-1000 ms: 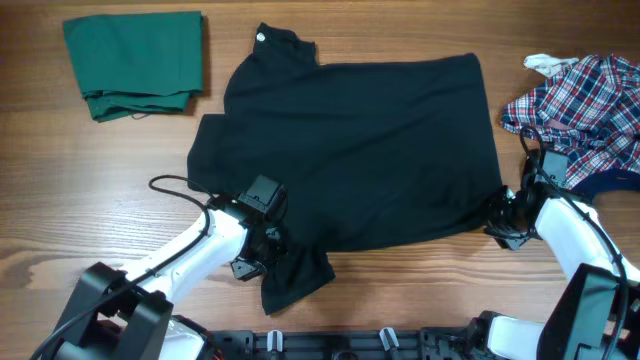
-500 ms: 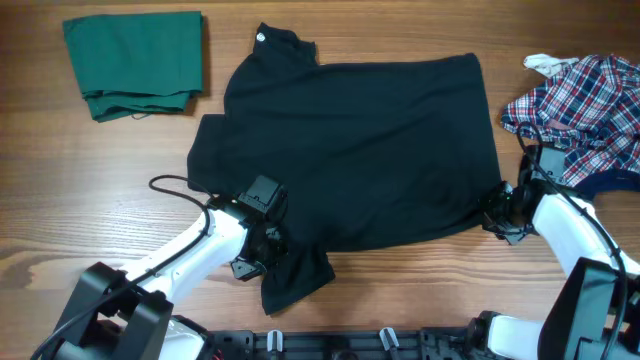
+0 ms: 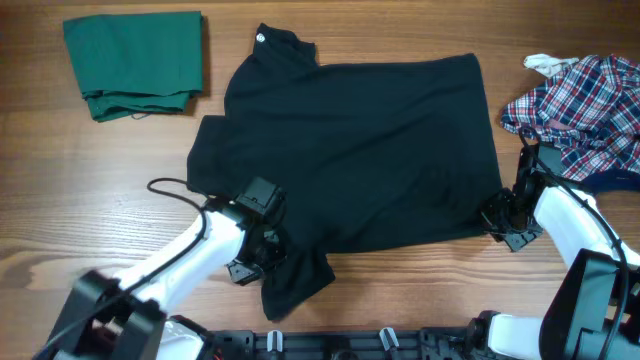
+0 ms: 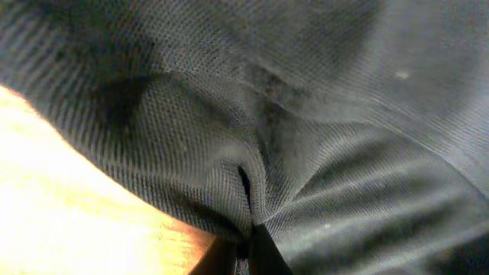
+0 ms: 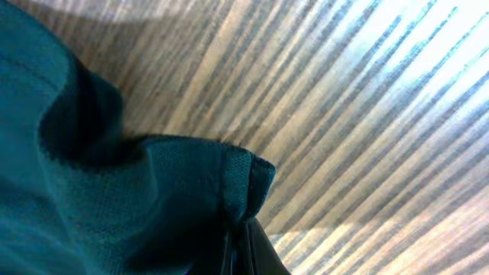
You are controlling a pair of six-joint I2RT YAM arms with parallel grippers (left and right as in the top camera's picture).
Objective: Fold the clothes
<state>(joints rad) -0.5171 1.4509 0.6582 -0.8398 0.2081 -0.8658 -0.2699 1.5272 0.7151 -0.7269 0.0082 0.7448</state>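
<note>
Both clenched: left gripper (image 3: 262, 250) on black polo shirt (image 3: 360, 150) near-left sleeve, right gripper (image 3: 497, 215) on near-right hem corner, to fold.

Nothing readable anywhere I look. There's a small white mark (image 3: 262, 38) up on the far sleeve of the black polo shirt (image 3: 360, 150), but from overhead it's just a pale dot, too small to make out. Both wrist views show only plain knit fabric and the bare wood of the table (image 5: 367, 114).
</note>
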